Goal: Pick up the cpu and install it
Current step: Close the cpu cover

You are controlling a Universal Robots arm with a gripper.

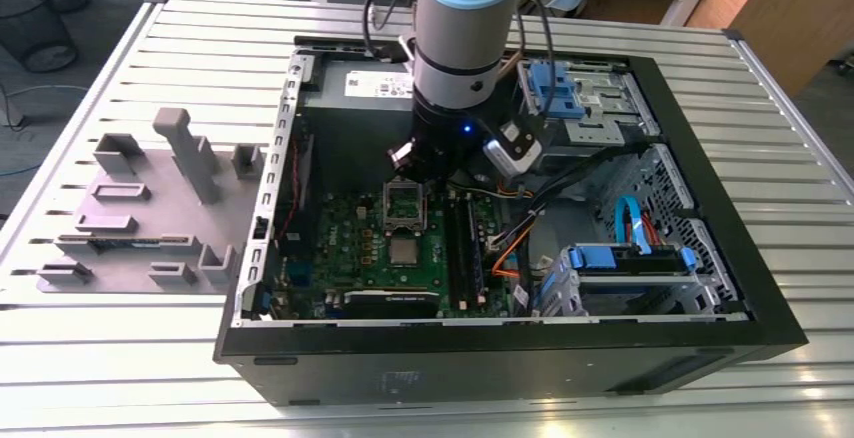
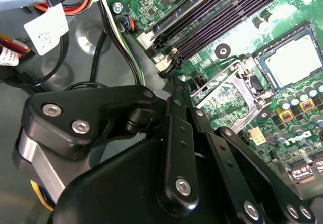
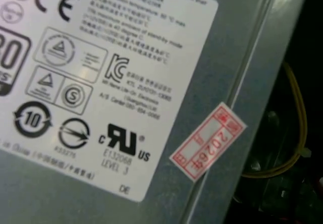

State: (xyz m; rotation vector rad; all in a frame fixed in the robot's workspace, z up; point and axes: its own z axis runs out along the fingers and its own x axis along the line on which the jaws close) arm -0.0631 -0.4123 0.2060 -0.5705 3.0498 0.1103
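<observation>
I lose the arm (image 1: 461, 18) past the upper edge of the exterior view, and its wrist blocks my sight of part of the motherboard (image 1: 350, 248). The cpu (image 1: 404, 250) is too small there for detail. In the second wrist view the gripper (image 2: 174, 80) covers much of the motherboard; in the first wrist view the label (image 3: 101, 82) is cropped.

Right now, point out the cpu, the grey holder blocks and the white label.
cpu (image 1: 404, 250): exterior view, silver top.
grey holder blocks (image 1: 187, 153): exterior view, tallest post.
white label (image 3: 126, 47): first wrist view, printed face.
</observation>
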